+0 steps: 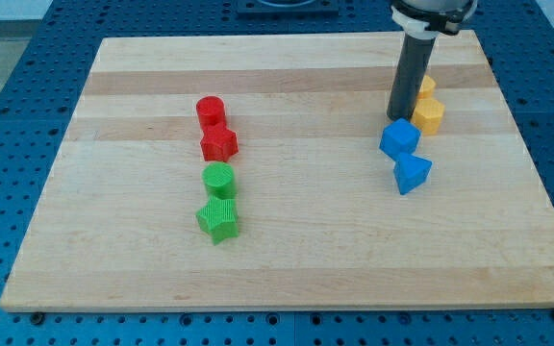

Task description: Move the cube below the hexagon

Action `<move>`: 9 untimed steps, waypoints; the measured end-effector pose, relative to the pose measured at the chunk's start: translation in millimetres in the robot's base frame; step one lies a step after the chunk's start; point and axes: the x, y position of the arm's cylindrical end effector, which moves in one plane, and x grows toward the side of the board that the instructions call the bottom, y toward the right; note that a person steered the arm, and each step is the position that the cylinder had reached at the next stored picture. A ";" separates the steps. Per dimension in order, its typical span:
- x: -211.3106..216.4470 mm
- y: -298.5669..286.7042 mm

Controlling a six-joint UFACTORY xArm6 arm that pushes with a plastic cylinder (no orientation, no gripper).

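Eight blocks on the board (287,279), two per colour. My tip (400,116), a bare rod with no jaws, touched the blue cube (399,139); yellow hexagon (429,115) just right; blue triangle (412,173) below; another yellow block (426,86) behind. Far left: red cylinder (210,111), red star (219,144), green cylinder (218,179), green star (218,220).

Bright and evenly lit throughout, seemingly from overhead and diffuse. Soft, short shadows only, tucked close under each block, as beneath the green star (218,220) and the blue cube (399,140). A faint dark smear beside the rod near my tip (401,116). No hard glare on the wooden board (296,259); only a mild pale sheen along its far strip by the view's top. Sharp focus across the board, with slight softness and compression blockiness on block edges. Some perspective taper toward the view's top; no obvious bending at the edges.
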 end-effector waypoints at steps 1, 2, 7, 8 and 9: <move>0.0 -24.1; 0.0 -58.8; 44.2 -38.3; 39.4 -11.4; 39.4 -0.6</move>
